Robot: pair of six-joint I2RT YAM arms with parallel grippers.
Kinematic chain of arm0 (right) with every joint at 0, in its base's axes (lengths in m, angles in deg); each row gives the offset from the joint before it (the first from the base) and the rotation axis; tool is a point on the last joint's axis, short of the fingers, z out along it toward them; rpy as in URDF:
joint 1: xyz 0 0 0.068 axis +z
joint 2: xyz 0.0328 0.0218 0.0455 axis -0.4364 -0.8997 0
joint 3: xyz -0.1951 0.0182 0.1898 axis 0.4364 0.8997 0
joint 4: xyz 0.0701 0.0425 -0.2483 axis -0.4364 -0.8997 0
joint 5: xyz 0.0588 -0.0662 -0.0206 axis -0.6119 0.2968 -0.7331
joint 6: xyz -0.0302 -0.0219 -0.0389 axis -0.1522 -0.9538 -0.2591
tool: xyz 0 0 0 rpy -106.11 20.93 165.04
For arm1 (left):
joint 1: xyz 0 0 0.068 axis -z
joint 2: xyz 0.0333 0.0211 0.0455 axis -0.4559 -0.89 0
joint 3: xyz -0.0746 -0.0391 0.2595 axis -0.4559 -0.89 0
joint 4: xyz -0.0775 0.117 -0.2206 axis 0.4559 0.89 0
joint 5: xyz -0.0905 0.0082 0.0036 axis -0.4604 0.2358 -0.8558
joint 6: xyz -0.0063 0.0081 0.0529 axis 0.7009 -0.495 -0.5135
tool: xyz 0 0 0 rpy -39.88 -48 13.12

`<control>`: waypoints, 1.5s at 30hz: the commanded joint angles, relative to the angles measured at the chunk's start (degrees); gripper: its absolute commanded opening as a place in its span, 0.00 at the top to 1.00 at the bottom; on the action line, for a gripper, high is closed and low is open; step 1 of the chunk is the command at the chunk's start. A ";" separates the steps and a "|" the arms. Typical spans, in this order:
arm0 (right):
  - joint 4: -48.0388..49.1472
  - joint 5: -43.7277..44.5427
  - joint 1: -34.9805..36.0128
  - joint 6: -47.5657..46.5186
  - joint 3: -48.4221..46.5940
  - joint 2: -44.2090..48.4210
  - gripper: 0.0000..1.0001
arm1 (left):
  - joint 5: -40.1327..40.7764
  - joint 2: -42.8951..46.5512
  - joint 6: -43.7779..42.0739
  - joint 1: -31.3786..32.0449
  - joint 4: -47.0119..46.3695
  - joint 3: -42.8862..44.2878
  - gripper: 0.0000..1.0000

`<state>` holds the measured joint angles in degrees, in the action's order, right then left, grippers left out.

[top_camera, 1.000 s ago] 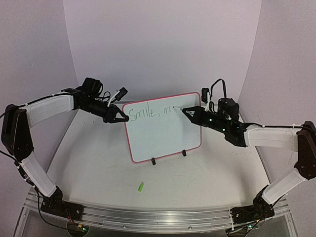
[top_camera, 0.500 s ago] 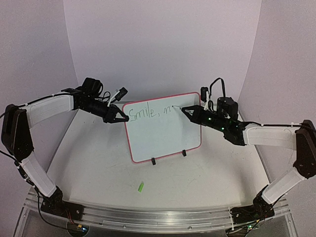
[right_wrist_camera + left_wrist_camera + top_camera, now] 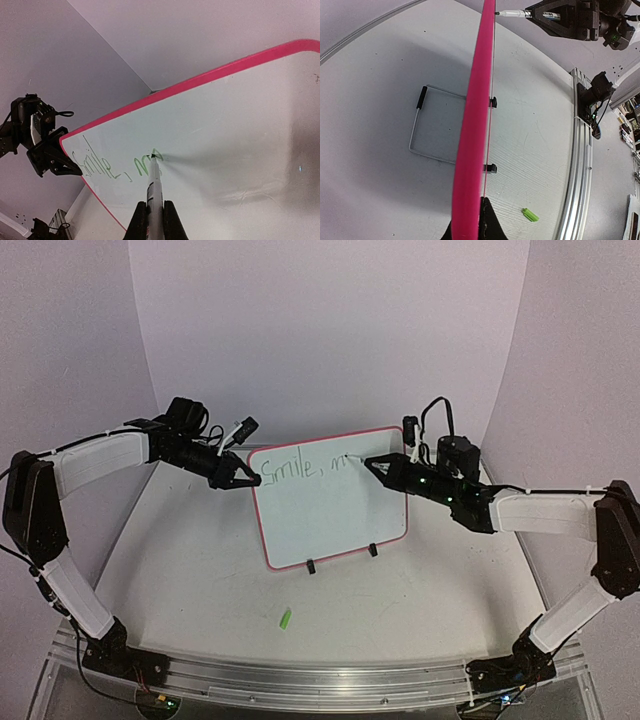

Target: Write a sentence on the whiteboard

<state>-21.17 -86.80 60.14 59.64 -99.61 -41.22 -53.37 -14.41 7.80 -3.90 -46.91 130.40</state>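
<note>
**Lilac walls, white table: marker tip on the board**

Pale lilac walls curve around a white table (image 3: 200,570), with both arms reaching in from the near edge. The whiteboard (image 3: 330,515) stands upright towards the back of the table, between the two arms. It rests on two black clip feet (image 3: 311,566) and its writing face is turned to the arm bases. A bent wire stand (image 3: 420,125) lies on the table behind it.

The left gripper (image 3: 244,481) is pinched closed on the board's red-pink rim at the upper left edge, and the wrist view shows its fingers either side of the rim. The right gripper (image 3: 388,469) is clamped tight around a slim marker (image 3: 154,187), which points out from between its fingers. The marker tip touches the board surface in the top line.

The sentence (image 3: 112,165) is in thin green letters along the upper part of the board and so far reads "Smile, m", with the tip partway through the next letter. The board is bare below that line.

A small green cap (image 3: 285,619) lies on the table in front of the board, well apart from it and from both grippers.
</note>
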 commanded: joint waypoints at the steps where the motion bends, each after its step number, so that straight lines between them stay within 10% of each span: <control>1: 0.52 0.27 -0.32 -0.24 0.97 0.20 1.00 | 7.39 0.50 -4.67 -0.28 0.21 0.42 1.00; 45: -0.50 4.66 -0.31 -1.27 -0.74 1.98 1.00 | 7.39 0.22 -4.72 -0.26 0.32 0.51 1.00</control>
<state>-22.50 -84.55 60.16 58.74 -99.53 -40.35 -53.37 -14.41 7.84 -3.92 -46.90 130.40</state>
